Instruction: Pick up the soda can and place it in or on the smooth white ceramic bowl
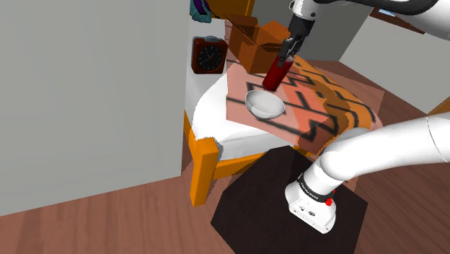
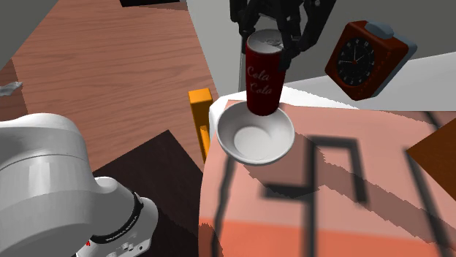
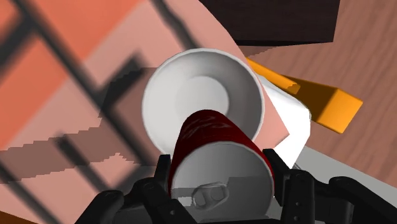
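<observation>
Soda can (image 2: 263,77): dark red, white lettering, one only. Hangs just above the bowl (image 2: 245,146), base over the rim side nearer the clock (image 2: 365,58), leaning slightly. Hand (image 2: 269,40) clamped on its upper end, a finger either side. Judged light, thin-walled, smooth; may slip or dent, so a moderate squeeze across the upper body suits. One white bowl, on the patterned bed (image 1: 317,108). One clock.

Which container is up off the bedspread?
The red cola can, clasped by the gripper above the white bowl; bowl and box rest on the bedspread.
</observation>
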{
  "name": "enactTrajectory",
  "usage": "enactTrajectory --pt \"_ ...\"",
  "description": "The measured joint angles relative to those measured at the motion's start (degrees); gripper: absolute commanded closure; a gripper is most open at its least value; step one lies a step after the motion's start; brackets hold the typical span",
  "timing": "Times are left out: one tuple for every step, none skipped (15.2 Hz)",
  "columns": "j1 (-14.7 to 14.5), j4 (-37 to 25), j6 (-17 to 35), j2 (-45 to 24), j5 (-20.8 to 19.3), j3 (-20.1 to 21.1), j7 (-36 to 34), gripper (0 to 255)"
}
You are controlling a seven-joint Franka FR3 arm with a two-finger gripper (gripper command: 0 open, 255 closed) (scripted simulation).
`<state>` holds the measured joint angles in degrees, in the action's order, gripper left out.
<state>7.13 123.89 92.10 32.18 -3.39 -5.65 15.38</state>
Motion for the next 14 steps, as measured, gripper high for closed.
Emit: enactTrajectory --pt "0.01 1.04 0.88 0.16 -0.02 -0.01 -0.05 255" --pt "0.05 1.68 1.42 0.26 -0.08 -0.09 0.02 255" --pt "0.07 2.64 2.22 0.41 -0.11 -0.11 -0.01 255" --pt "0.09 3.47 2.94 0.53 -0.15 -0.17 0.02 255" --pt "0.11 4.52 3.7 0.81 -0.18 -0.17 -0.03 255" --pt "0.13 5.26 4.49 0.76 -0.21 -0.23 -0.02 255" --pt "0.11 6.01 5.13 0.87 -0.19 -0.17 -0.14 255" --pt "0.12 6.84 5.99 0.84 -0.22 -0.21 -0.15 255" --pt "0.11 7.7 6.7 0.98 -0.23 -0.19 -0.22 255" --pt "0.12 8.5 7.41 1.08 -0.25 -0.19 -0.26 255" --pt "0.15 9.18 8.09 1.08 -0.3 -0.26 -0.22 255" --pt "0.17 10.08 8.97 1.1 -0.34 -0.31 -0.23 255" --pt "0.18 10.98 9.82 1.15 -0.37 -0.34 -0.25 255" --pt "0.18 11.65 10.53 1.11 -0.38 -0.35 -0.28 255"
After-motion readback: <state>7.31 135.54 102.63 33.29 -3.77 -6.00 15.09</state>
